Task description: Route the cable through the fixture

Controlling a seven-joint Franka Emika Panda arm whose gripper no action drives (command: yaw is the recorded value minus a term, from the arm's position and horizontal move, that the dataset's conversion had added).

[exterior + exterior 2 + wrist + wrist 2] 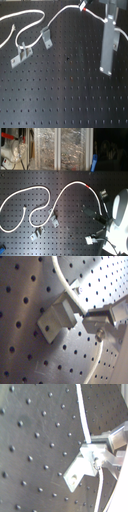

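The white cable [30,22] is lying in loose loops across the black perforated board [65,95], running past two small metal bracket fixtures [46,37] and on toward its red tape band [85,8] at the first exterior view's upper right; in the second exterior view the same band [89,187] is sitting just ahead of the arm [117,220].

The gripper [92,318] is appearing, in both wrist views, to be pinching the cable between narrow metal fingers [102,459], with the cord passing in and out of the jaws; I judge it closed on the cable near the taped end, though the contact itself is blurred.

The step in hand is seemingly carrying the held end toward the brackets; the next move is calling for lining the cord up with a bracket's opening and feeding it through without dragging the slack loops.

The arm above the gripper is being cut off in the first exterior view; whether the cable is already sitting inside either bracket is hard to tell.
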